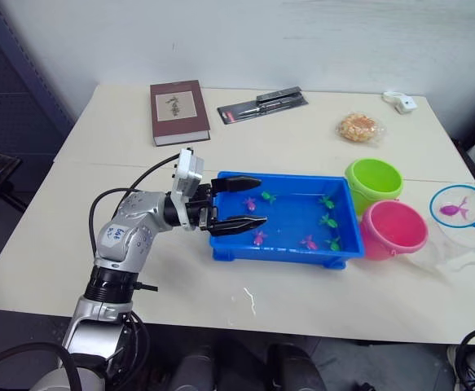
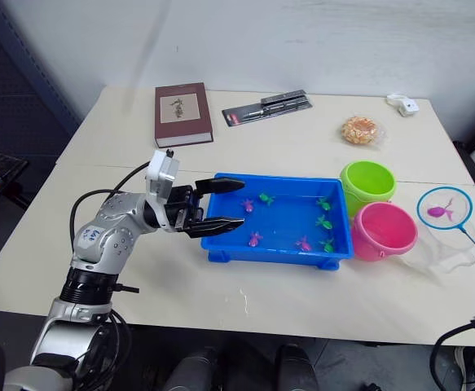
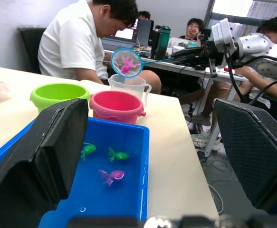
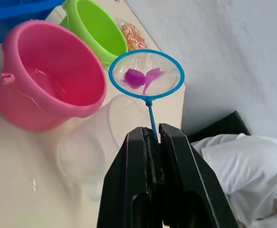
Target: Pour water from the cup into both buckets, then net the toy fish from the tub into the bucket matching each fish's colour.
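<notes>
Here, at the centre of the head view, a shallow bright blue rectangular plastic tub point(image 1: 290, 244) sits on the pale counter point(image 1: 98, 138). The left claw point(image 1: 231, 203) has its two black fingers spread wide apart well above the tub's left end, not touching it. Several tiny pink and green toy fish point(image 1: 328, 220) lie in the tub.

At the right of the frame, the lime green round plastic bucket point(image 1: 373, 181) and the pink round plastic bucket point(image 1: 393, 228) stand touching the tub's right end. The right claw point(image 4: 152, 137) is clamped on the thin blue stick of the small blue-rimmed hoop net point(image 4: 146, 75), holding one pink fish point(image 4: 141, 77) in the mesh, just right of the pink bucket, likely ready to tip in.

The clear plastic measuring cup point(image 4: 98, 142) sits under the net, hard to make out. The right arm is cut off at the frame edge. A person in a white shirt point(image 3: 71, 42) sits beyond the counter.
</notes>
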{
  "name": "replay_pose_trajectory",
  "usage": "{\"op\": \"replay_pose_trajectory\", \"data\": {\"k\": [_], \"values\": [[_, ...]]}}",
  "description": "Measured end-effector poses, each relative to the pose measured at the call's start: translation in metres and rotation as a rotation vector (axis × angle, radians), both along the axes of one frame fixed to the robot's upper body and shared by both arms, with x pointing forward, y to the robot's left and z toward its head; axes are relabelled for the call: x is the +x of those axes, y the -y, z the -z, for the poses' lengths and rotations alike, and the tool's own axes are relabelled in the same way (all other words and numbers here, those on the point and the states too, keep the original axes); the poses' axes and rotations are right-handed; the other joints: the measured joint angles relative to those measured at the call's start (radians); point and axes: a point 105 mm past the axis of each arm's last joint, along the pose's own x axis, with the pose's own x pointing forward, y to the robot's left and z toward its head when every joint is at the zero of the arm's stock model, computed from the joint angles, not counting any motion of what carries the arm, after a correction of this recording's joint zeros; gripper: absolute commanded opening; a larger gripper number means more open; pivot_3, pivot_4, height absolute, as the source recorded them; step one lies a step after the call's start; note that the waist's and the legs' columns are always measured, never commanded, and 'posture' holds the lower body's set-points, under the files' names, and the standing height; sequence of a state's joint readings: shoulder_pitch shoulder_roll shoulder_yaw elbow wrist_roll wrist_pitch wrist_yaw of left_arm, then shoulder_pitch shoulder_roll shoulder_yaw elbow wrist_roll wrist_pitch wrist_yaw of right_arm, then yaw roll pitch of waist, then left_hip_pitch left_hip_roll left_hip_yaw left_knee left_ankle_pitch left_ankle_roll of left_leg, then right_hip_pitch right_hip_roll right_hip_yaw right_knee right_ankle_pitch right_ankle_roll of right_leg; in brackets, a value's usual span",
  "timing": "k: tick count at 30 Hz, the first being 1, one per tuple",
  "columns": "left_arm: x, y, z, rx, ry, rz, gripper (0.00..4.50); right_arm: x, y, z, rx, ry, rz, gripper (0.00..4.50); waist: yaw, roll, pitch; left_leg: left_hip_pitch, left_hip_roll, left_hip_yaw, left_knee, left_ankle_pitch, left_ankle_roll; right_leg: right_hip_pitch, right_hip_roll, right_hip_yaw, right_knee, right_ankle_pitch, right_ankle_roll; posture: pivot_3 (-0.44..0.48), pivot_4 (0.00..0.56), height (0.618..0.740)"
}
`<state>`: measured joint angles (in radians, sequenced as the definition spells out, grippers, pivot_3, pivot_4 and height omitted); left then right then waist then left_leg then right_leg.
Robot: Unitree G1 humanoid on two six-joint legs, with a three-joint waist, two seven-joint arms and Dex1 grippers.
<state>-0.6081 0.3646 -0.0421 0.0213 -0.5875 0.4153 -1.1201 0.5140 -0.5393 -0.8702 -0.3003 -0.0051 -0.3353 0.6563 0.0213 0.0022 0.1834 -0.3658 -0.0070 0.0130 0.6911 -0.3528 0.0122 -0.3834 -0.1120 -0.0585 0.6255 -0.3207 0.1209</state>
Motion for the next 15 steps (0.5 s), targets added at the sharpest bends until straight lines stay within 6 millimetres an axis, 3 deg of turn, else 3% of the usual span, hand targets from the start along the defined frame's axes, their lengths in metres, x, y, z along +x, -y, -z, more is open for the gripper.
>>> {"op": "replay_pose_trajectory", "data": {"k": [5,10,15], "values": [[0.0,0.001,0.002,0.006,0.0,-0.007,4.49,0.016,-0.01,0.015,-0.262,-0.016,-0.013,0.0,0.0,0.0,0.0,0.0,0.0,0.0,0.0,0.0,0.0,-0.001,0.0,0.001,0.0,0.0,0.0,0.0,0.15,0.738],[0.001,0.001,0.002,0.011,0.007,-0.017,4.49,0.026,-0.02,0.008,-0.571,0.05,-0.052,0.0,0.0,0.0,0.0,0.0,0.0,0.0,0.0,0.0,-0.001,-0.001,0.0,0.004,-0.001,0.0,0.0,0.0,0.15,0.738],[0.0,0.0,0.006,0.011,-0.004,-0.029,4.49,0.026,-0.015,0.009,-0.651,0.074,-0.029,0.0,0.002,0.0,0.0,0.0,0.0,0.0,0.0,0.0,-0.001,0.0,0.001,0.005,-0.003,0.0,0.0,0.0,0.15,0.738]]}}
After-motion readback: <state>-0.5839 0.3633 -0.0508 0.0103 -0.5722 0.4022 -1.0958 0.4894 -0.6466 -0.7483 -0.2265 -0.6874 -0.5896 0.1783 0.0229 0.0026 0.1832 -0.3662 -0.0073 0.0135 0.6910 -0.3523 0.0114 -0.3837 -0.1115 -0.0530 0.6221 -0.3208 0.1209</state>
